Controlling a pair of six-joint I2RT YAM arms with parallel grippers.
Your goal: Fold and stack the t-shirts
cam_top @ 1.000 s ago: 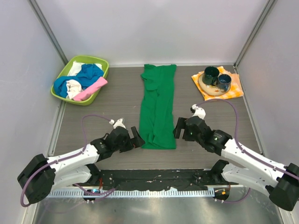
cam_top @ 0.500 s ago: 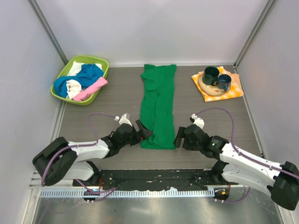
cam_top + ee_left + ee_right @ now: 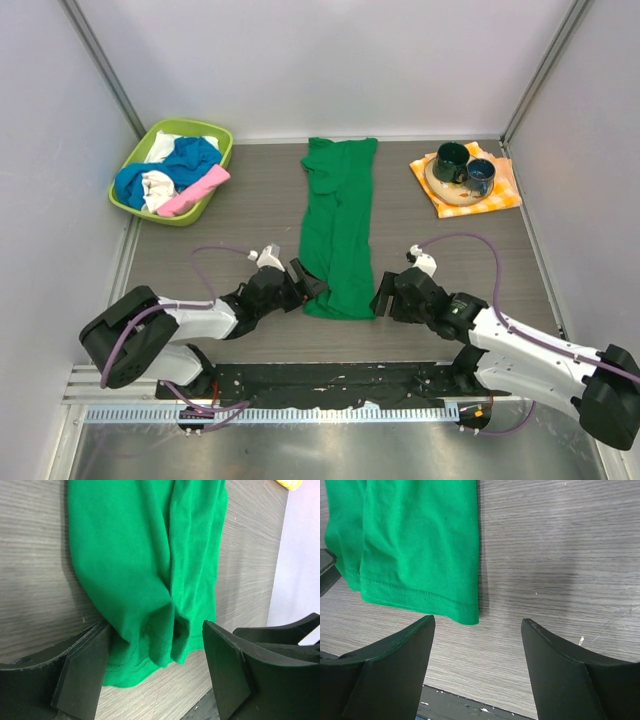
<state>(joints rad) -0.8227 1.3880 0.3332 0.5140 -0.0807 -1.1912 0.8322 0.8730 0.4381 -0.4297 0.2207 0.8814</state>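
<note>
Both arms have closed in on the near hem of the green t-shirt point(image 3: 338, 225), a long strip mid-table point(image 3: 250, 205), with the left end effector point(image 3: 308, 282) and right end effector point(image 3: 379, 298) narrowing but apart at its corners, so a pinch looks imminent.

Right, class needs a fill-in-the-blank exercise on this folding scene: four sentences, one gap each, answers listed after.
1. The long t-shirt lying flat is ____.
2. The blue garment lies in a lime-green ____.
3. The two mugs stand over an ____-and-white checkered cloth.
4. The left gripper and the right gripper sit at the t-shirt's near hem, both with jaws ____.

Missing words: green; basket; orange; open
</note>
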